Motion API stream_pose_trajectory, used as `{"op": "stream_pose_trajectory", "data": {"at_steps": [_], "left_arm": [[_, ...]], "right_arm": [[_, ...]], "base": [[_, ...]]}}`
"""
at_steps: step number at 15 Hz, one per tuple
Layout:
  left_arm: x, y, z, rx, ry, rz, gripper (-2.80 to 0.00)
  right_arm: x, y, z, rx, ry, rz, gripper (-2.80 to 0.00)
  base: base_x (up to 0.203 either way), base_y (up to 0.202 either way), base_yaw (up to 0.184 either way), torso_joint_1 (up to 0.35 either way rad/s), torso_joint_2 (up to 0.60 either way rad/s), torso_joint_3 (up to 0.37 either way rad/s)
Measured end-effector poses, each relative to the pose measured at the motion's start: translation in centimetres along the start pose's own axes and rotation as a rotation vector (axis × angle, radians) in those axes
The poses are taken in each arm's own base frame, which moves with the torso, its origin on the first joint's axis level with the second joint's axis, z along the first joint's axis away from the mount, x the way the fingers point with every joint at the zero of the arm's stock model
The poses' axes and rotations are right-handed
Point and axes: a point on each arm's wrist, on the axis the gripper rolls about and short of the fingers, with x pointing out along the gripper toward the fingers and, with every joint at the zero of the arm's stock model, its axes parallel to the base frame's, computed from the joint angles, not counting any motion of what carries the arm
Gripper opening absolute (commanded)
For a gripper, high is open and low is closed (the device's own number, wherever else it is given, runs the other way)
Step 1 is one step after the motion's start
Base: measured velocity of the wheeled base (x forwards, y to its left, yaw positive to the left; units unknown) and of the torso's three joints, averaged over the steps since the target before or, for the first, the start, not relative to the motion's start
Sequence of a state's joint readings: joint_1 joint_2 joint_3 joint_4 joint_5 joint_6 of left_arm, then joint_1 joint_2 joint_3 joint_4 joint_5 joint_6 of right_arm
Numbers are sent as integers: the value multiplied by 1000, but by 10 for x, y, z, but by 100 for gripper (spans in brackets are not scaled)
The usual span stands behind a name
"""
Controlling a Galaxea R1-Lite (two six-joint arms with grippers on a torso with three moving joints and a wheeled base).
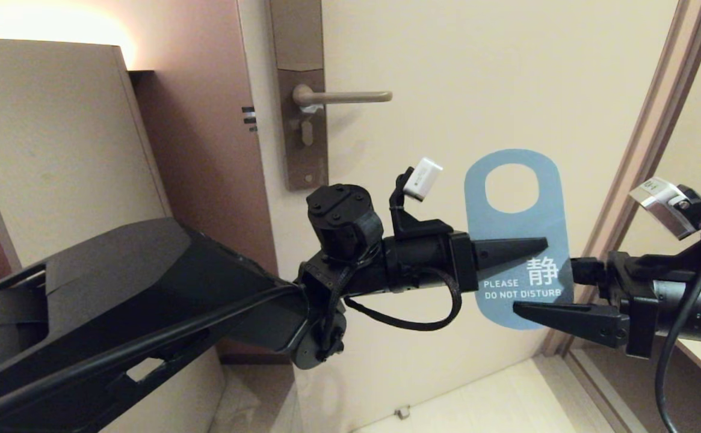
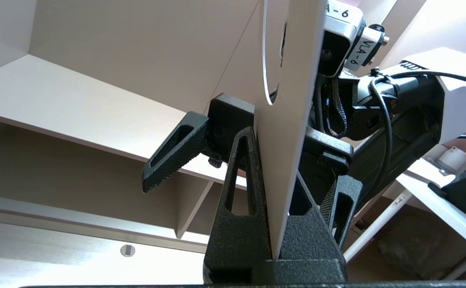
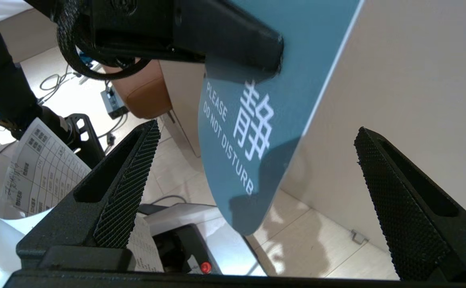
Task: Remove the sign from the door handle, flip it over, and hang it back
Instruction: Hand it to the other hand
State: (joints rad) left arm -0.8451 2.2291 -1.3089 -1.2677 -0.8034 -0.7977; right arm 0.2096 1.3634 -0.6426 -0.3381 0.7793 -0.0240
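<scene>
Below the door handle: the sign (image 1: 517, 240) hangs in mid-air before the cream door (image 1: 476, 72), off the lever, blue face toward the head camera.
Sign: flat rounded oblong card with an oval hole; white "PLEASE DO NOT DISTURB" and a Chinese character on blue; the left wrist view shows its pale reverse edge-on.
Left gripper (image 1: 534, 245): jaws pressed together on the sign's middle, reaching in level from the left.
Right gripper (image 1: 528, 285): jaws spread wide, one finger (image 1: 567, 316) across the sign's lower edge, the card between the ribbed black pads without touching.
Door handle (image 1: 344, 96): slim beige metal lever, horizontal, on a tall brownish lock plate (image 1: 302, 120) with a keyhole.
Hidden: the right gripper's upper finger is behind the card.
Room: pale tiled floor (image 1: 494, 397), brown wall panel (image 1: 200, 150) left of the door.
</scene>
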Motion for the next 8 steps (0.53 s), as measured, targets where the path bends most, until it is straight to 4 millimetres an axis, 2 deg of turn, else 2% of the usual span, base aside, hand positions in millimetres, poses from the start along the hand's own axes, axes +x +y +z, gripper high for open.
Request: {"op": "stream_pose_trajectory", "data": {"at_steps": [8], "left_arm": [[0,-2,1,5,-1,-4,-280]], "right_arm": [[3,3,4,-15,-5,18,0]], "base": [[0,0,0,0,0,0]]}}
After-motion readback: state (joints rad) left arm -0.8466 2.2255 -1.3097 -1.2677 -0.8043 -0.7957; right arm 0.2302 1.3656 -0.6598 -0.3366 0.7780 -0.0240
